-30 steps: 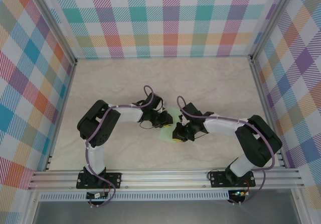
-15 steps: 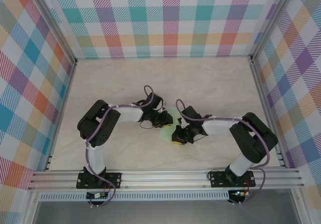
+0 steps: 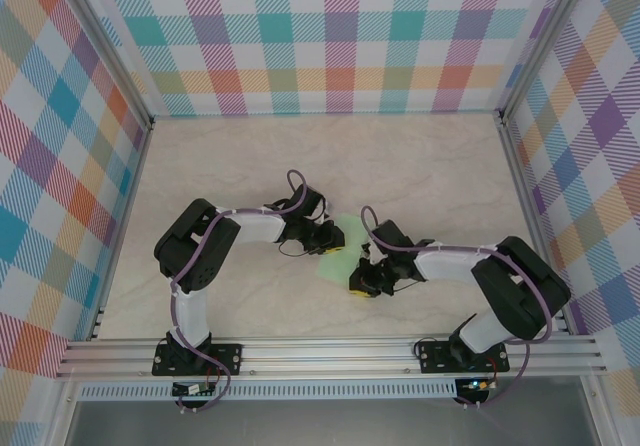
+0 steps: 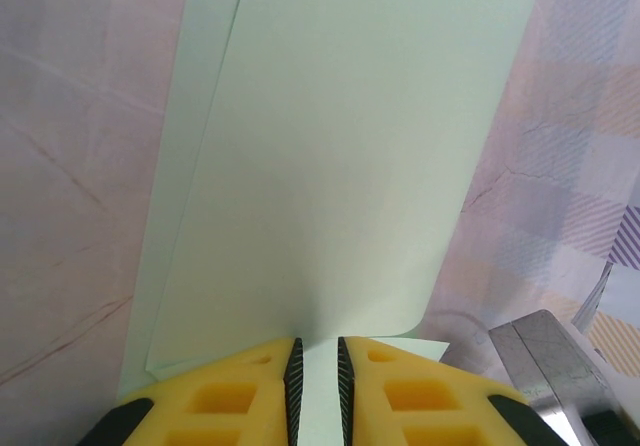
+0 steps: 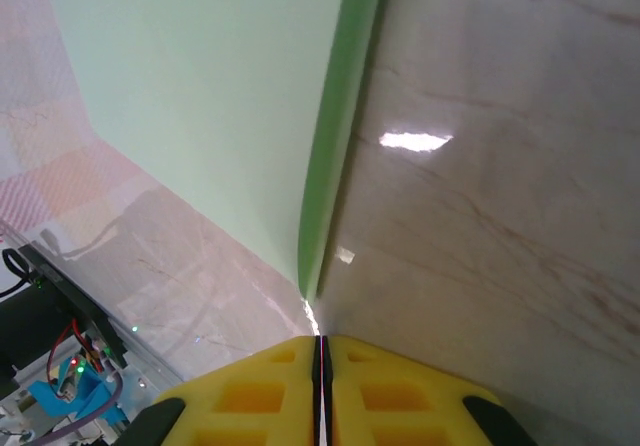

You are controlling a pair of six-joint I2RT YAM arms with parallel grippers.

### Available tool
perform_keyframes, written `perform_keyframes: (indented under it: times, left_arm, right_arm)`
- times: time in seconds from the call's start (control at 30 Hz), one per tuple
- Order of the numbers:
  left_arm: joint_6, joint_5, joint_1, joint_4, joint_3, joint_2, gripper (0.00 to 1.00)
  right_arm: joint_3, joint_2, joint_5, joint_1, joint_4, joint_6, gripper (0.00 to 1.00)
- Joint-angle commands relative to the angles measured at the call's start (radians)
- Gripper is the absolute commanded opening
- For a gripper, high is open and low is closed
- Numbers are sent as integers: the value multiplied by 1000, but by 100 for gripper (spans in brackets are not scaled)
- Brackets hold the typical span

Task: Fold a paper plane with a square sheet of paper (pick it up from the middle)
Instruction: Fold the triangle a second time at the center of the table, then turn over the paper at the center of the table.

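Note:
The square sheet of paper [image 3: 337, 263] lies folded on the table's middle, pale mint green. In the left wrist view its upper flap [image 4: 340, 166] rises from a lower layer, and the flap's near edge meets my left gripper [image 4: 313, 351]. The yellow fingers stand a narrow gap apart, with paper showing in the gap. That left gripper [image 3: 337, 240] sits over the paper. My right gripper [image 3: 361, 286] is just off the paper's near corner, low over the table. In the right wrist view the right gripper [image 5: 321, 341] is shut and empty, and the folded edge [image 5: 335, 146] ends right before its tips.
Plaid walls [image 3: 330, 36] close in the marble-patterned table [image 3: 420, 166] at the back and both sides. An aluminium rail [image 3: 330, 351] with the arm bases runs along the near edge. A grey metal piece [image 4: 560, 366] lies right of the left fingers.
My right gripper has slid toward the near edge and slightly right, coming off the paper's corner. The left gripper and the paper stay where they were.

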Motion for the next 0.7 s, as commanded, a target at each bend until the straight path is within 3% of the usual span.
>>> perform_keyframes:
  times: [0.0,0.23,0.4,0.67]
  left_arm:
    - [19,-45,0,-59,-5,60,21]
    - [18,-37,1,-56,-3,73,21]
    - [18,-34,0,-56,-5,69,21]
    - [20,-50,0,-60,-3,73,21]
  right_arm:
    - [30,-46,-28,-8,15,39,12]
    - [152,76,20,-10,21,52,12]
    - [103,157,28,-10,57,64,11]
    - [-50,39,-10,-9,83,83,12]
